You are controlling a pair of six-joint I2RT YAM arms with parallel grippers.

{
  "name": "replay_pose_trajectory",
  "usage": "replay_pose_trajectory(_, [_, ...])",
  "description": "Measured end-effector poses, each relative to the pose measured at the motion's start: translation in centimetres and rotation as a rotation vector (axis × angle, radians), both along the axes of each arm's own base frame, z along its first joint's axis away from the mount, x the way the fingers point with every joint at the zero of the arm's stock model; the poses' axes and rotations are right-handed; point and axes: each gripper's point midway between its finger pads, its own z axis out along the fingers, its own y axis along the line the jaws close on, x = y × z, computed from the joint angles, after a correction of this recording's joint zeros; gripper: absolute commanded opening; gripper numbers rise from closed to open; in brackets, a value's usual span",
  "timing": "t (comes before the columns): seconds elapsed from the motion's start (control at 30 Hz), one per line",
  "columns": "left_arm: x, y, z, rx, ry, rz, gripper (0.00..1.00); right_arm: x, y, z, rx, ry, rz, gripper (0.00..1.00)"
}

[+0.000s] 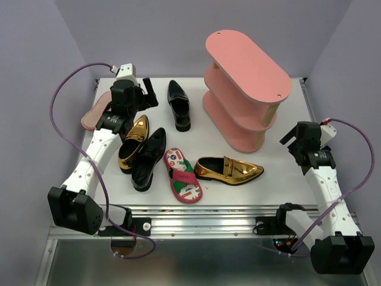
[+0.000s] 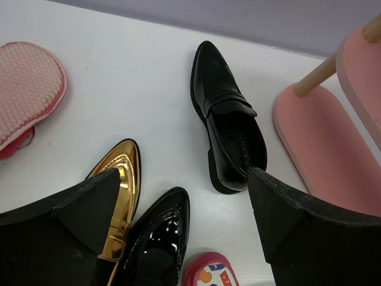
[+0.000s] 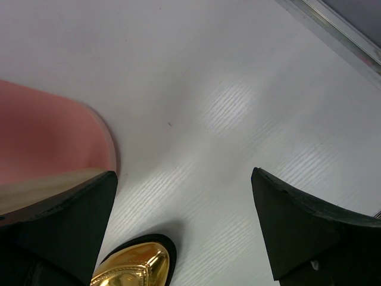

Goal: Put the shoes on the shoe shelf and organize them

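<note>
Closest to our left wrist lens are the two dark fingers [image 2: 59, 238] of the left pincer [image 2: 183, 177], spread wide with nothing between them. It hangs over the far left of the surface [image 1: 280, 179]. Just ahead of it lies the far black loafer [image 2: 229, 128], alone, with its toe pointing away and its heel end towards us. It is near the bottom board of the shoe shelf [image 2: 309, 143] but apart from it. We judge this loafer to be the one to take. To do it well, we would lower one finger into the open mouth and the other outside the side wall near the heel, because the glossy upper looks slippery and a pinch across the whole shoe could let it slip out. We should keep clear of the left gold loafer [image 2: 116, 196] and the near black loafer [image 2: 155, 244], which lie close side by side under the pincer, with the printed flip-flop [image 2: 211, 277] next to them. The overturned flip-flop [image 2: 27, 89] lies far left. The right pincer [image 3: 183, 174] is likewise released and empty, hovering by the shelf's base, just past the toe of the right gold loafer [image 3: 134, 268]. The top board is bare and we see no shoe on the lower ones. We would slide the loafer in lengthwise between the posts, leaving room for its mate.
</note>
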Motion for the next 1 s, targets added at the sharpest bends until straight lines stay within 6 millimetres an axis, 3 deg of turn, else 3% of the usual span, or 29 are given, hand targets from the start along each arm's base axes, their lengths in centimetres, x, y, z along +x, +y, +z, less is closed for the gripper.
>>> replay_pose_trajectory(0.3, [0.1,0.1,-0.1,-0.011,-0.003,0.016,0.99,-0.3,-0.1,-0.1,-0.005,-0.004,-0.008,1.00])
replay_pose_trajectory(0.63, [-0.9,-0.1,-3.5,-0.014,0.083,0.024,0.93,-0.2,-0.1,-0.5,-0.005,0.015,-0.007,1.00])
replay_pose_trajectory(0.9, [-0.7,-2.1,-5.7,-0.053,0.136,0.050,0.92,-0.2,-0.2,-0.5,-0.011,0.019,0.000,1.00])
replay_pose_trajectory(0.97, [-0.3,-2.3,-6.8,-0.067,0.167,0.064,0.79,-0.1,-0.2,-0.5,-0.011,0.018,0.001,1.00])
replay_pose_trajectory(1.0, [0.0,-2.6,-7.2,-0.075,0.183,0.070,0.77,-0.1,-0.1,-0.5,-0.012,0.018,0.003,1.00])
